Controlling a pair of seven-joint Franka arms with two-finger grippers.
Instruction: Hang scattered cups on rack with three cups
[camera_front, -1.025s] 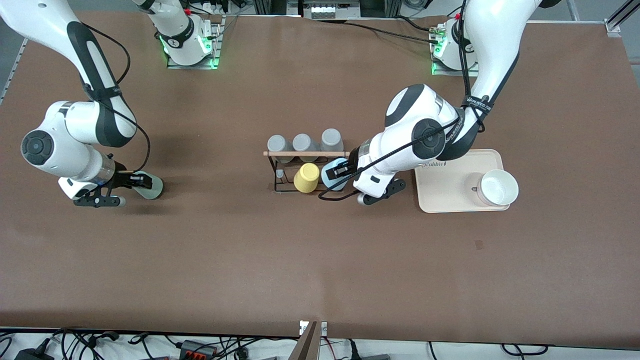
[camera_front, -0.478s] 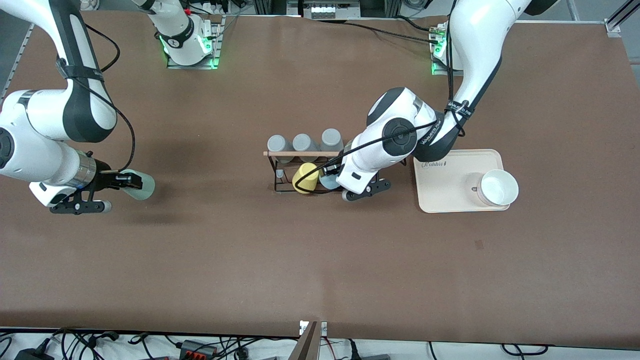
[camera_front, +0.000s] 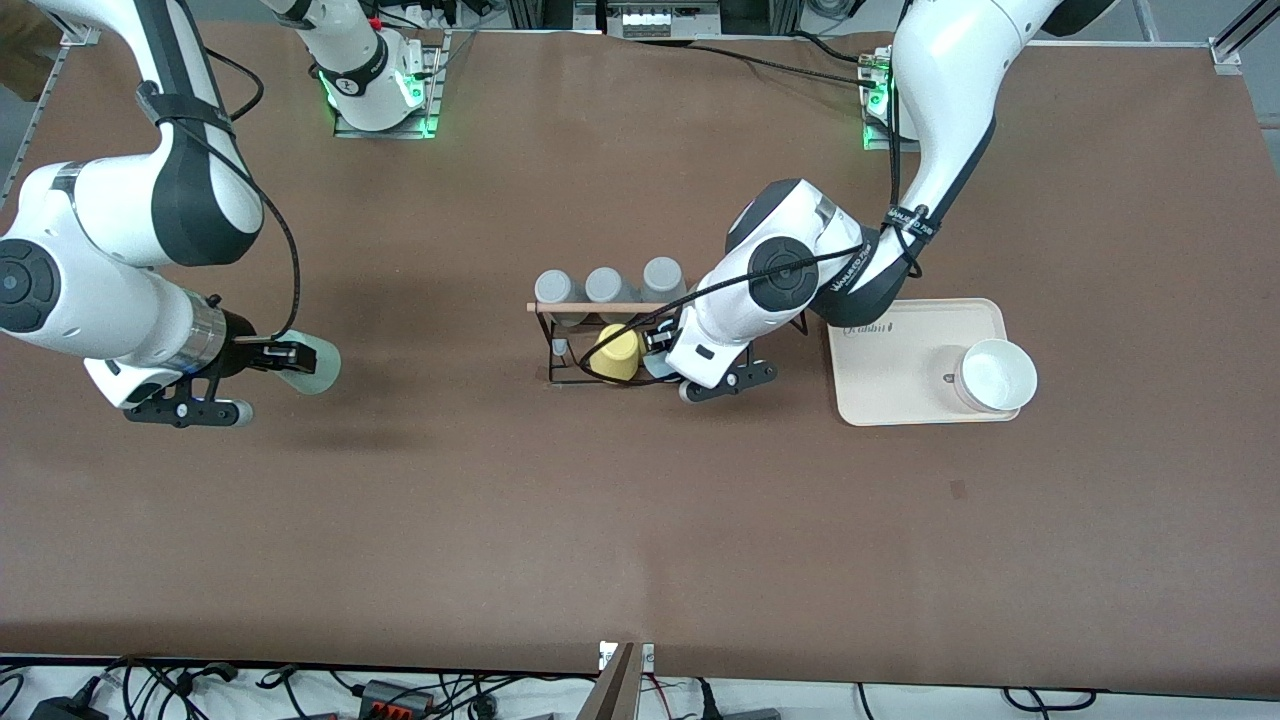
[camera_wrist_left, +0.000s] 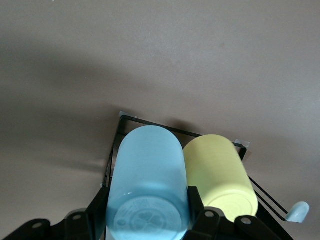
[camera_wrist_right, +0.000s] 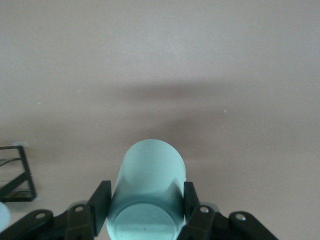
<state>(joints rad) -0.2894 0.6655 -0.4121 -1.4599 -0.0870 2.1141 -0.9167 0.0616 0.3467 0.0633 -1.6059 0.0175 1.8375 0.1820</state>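
Brown table (camera_front: 640, 520), cream tray (camera_front: 880, 390)

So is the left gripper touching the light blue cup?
Touching: in the left wrist view the left gripper fingers press both sides of the light blue cup.

Looking like a robotics lab rather than a home: two white Franka arms bolted on metal base plates (camera_front: 383, 125) glowing green at the table's edge, standing over a wide brown table (camera_front: 640, 520) serving as a test bench. Black cables (camera_front: 250, 685) and power adapters trailing along the floor just past the table's near edge, and aluminium framing (camera_front: 1235, 35) showing at one corner by the left arm's end.
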